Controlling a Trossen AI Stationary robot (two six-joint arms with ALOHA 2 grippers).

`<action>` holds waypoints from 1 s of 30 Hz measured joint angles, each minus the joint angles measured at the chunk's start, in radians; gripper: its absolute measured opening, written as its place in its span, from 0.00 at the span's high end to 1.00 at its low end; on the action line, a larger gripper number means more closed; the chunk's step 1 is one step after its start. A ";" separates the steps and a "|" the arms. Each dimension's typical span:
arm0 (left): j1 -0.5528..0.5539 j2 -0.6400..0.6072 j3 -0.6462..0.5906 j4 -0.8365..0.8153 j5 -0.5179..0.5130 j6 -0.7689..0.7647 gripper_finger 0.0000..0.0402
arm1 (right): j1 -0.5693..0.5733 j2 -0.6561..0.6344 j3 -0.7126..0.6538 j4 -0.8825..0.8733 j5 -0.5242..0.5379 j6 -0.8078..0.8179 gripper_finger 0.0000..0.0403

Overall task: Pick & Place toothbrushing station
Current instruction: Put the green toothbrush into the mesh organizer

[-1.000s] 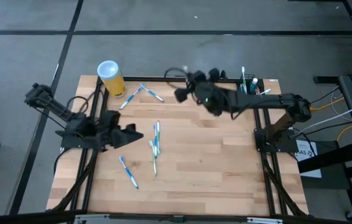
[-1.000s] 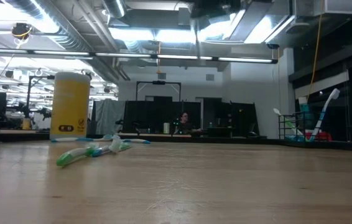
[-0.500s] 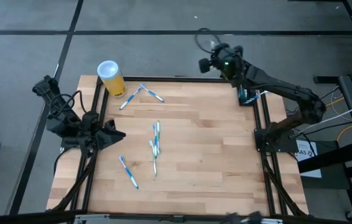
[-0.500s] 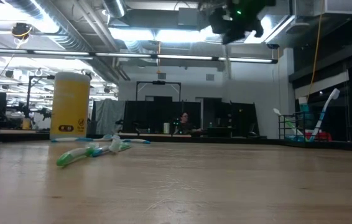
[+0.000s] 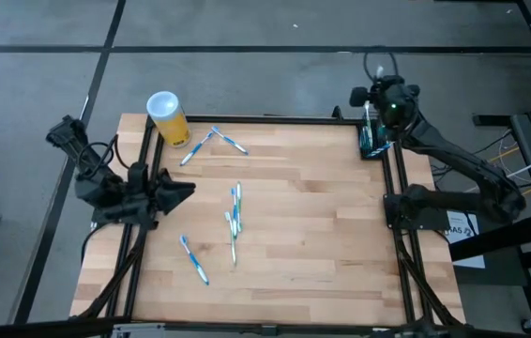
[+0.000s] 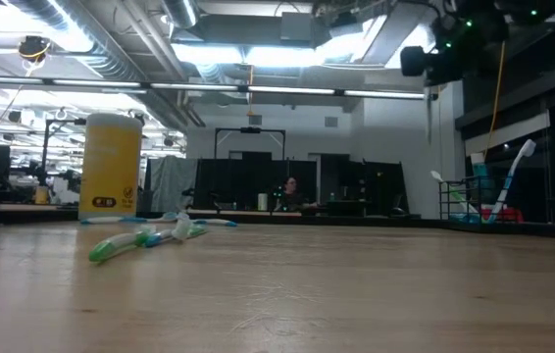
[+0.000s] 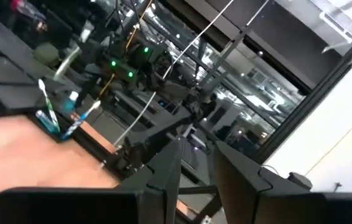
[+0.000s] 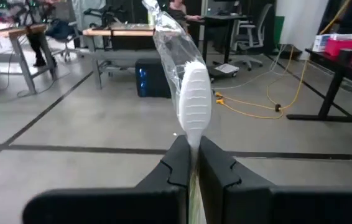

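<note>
Over the far right corner of the wooden counter [image 5: 322, 216], beside the black toothbrushing station [image 5: 374, 141], the right tool [image 8: 191, 163] pinches a white toothbrush [image 8: 191, 106], while the left tool [image 5: 183, 191] waits part-open by the left edge, fluorescent-lit workshop behind.

One yellow cylindrical cup with a white lid [image 5: 167, 116] is standing at the far left of the wooden desk [image 5: 322, 244]. About six loose blue-and-white and green-and-white toothbrushes are lying on it: a crossing pair [image 5: 211, 141] by the cup, a middle cluster [image 5: 235, 214] of seemingly three, hard to separate, and a single brush [image 5: 194, 259] nearer left. One small black box-like holder [image 5: 375, 145] is sitting far right, carrying several brushes, number unclear. One white-headed toothbrush [image 8: 193, 106] is sitting clamped in the right gripper [image 8: 189, 163].
</note>
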 joint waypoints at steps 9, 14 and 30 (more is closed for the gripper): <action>0.119 0.003 0.000 0.003 0.173 0.051 0.77 | -0.099 -0.016 -0.079 0.051 -0.038 -0.029 0.97; 0.158 0.008 0.000 0.002 0.246 0.021 0.77 | -0.079 -0.005 -0.080 0.072 0.056 0.009 0.97; 0.165 0.040 0.000 0.010 0.293 -0.070 0.77 | 0.053 0.029 -0.080 -0.009 0.520 0.244 0.97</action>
